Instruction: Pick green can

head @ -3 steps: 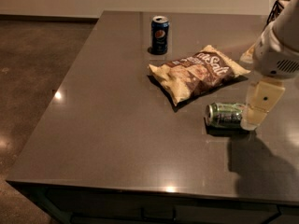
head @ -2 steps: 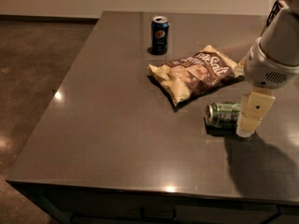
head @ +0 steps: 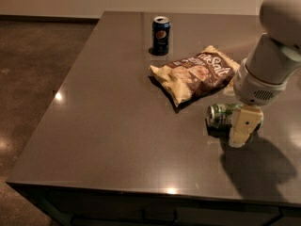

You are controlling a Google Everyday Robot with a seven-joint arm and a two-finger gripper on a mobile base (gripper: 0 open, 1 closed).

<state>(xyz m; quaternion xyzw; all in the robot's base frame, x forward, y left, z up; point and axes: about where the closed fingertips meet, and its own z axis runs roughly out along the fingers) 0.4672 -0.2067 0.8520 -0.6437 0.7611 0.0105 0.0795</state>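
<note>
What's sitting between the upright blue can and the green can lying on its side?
The chip bag lies between them, in the camera view. The gripper is low beside the green can.

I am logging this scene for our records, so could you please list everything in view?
Green metallic soda can: one, green with a silver end, lying on its side on the table's right part.
Dark blue soda can: one, dark blue with a round logo, upright at the table's far middle.
Crinkled snack bag: one, tan and brown, lying flat between the two cans.
Flat-topped table: one, dark grey-brown, filling most of the view.
Speckled floor: brown, at left.
Robot arm: one, white-grey, upper right.
Gripper: one, cream, low beside the green can's right side.
</note>
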